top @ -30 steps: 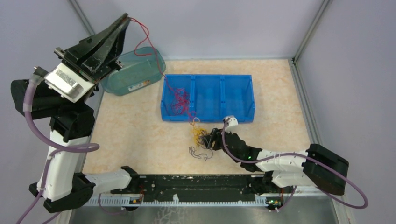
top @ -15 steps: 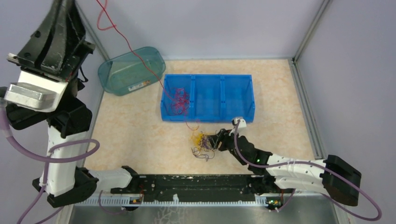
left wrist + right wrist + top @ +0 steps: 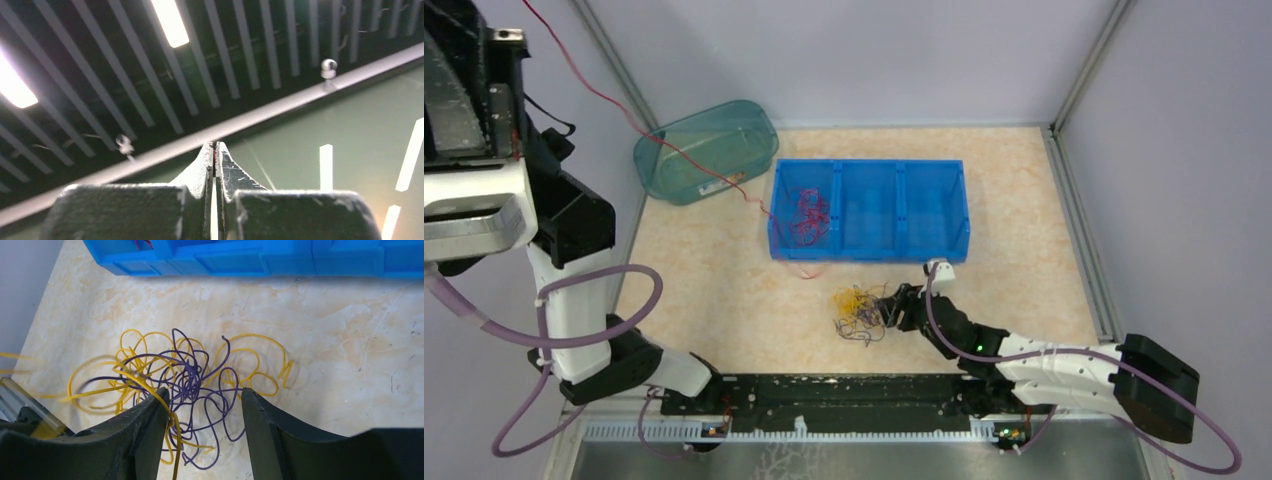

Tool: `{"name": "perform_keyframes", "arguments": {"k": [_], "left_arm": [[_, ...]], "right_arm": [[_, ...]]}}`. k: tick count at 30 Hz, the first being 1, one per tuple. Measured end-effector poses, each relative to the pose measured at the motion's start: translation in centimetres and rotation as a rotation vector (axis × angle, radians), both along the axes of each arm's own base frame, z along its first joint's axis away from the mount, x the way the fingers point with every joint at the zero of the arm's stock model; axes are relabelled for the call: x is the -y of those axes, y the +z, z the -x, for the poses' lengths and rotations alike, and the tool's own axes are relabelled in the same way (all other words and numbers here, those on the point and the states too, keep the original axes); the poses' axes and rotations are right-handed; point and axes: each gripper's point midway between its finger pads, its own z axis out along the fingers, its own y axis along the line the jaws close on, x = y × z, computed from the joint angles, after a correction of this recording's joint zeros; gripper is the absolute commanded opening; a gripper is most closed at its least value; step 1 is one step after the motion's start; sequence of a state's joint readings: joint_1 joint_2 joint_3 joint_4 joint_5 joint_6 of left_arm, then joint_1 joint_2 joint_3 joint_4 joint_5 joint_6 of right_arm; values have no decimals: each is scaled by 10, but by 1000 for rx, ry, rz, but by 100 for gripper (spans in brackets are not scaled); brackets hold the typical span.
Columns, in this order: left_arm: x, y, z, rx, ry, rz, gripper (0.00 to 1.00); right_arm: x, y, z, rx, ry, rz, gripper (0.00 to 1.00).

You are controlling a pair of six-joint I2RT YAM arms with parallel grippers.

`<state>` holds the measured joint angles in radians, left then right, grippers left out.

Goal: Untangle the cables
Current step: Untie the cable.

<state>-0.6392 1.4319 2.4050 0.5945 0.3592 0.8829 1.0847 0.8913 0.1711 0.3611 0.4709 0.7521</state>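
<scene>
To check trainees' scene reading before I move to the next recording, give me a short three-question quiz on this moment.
1. True or false: the left claw is shut on the red cable.
2. Seen from above, which compartment of the bin holds loops of that cable? A left, B middle, C right.
3. Fill in: the right claw stands open around a tangle of yellow and ___ wires.
Key: 1 true; 2 A; 3 purple.
</scene>
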Motion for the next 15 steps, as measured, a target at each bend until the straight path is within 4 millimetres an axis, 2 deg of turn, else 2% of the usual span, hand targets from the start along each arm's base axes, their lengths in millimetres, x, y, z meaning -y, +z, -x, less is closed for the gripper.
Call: {"name": "perform_keyframes", "arguments": {"k": [4,9,11,15], "left_arm": [[-12,6,24,120,92,44,0],[-16,3,37,161,152,37,0],[-15,3,34,134,151,16,0],[2,-12,10,2,144,-86,0]], "right_arm": [[3,-4,1,-11,-8,14,56],[9,-6,2,-17,-24,10,56],[11,-6,2,-15,-29,11,56],[11,-3,1,-9,-29,14,56]]}}
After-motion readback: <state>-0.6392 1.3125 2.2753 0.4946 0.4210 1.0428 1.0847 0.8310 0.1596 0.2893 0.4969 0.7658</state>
